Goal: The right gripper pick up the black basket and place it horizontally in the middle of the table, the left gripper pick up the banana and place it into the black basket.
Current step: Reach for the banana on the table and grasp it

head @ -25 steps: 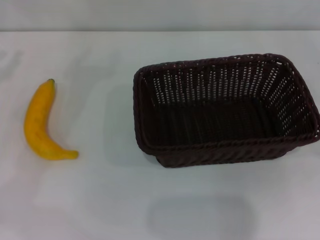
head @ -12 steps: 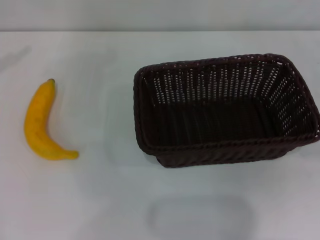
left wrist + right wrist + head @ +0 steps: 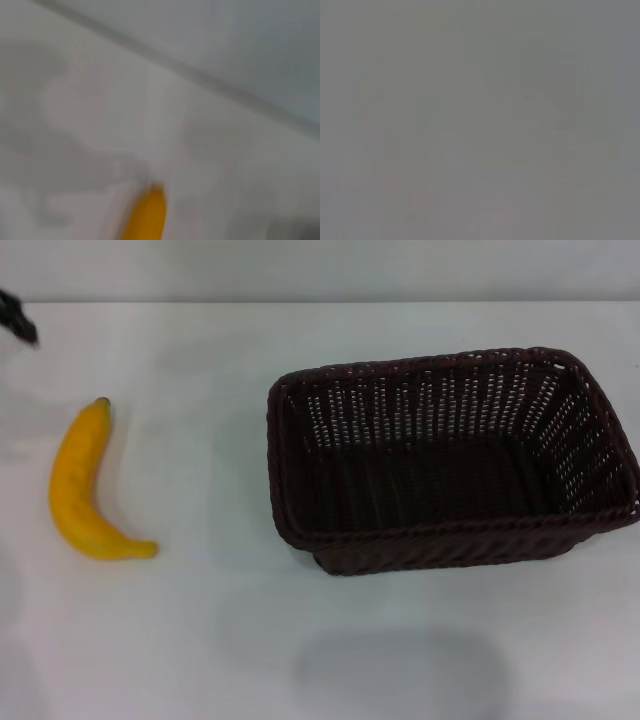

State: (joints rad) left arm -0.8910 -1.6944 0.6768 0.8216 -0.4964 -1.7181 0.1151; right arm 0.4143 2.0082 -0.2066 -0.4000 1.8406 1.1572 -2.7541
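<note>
The black basket (image 3: 450, 460) stands upright on the white table (image 3: 200, 640), right of the middle, with its long side across the view. It is empty. The yellow banana (image 3: 82, 488) lies on the table at the left, stem tip pointing away. Part of it shows in the left wrist view (image 3: 146, 215). A black tip of my left gripper (image 3: 18, 318) shows at the far left edge, beyond the banana and apart from it. My right gripper is out of view; the right wrist view shows only plain grey.
The table's far edge (image 3: 320, 302) runs across the top of the head view, with a grey wall behind it. A faint shadow (image 3: 400, 670) lies on the table in front of the basket.
The left gripper's black tip has come into the head view at the far left edge. The basket and the banana have not moved.
</note>
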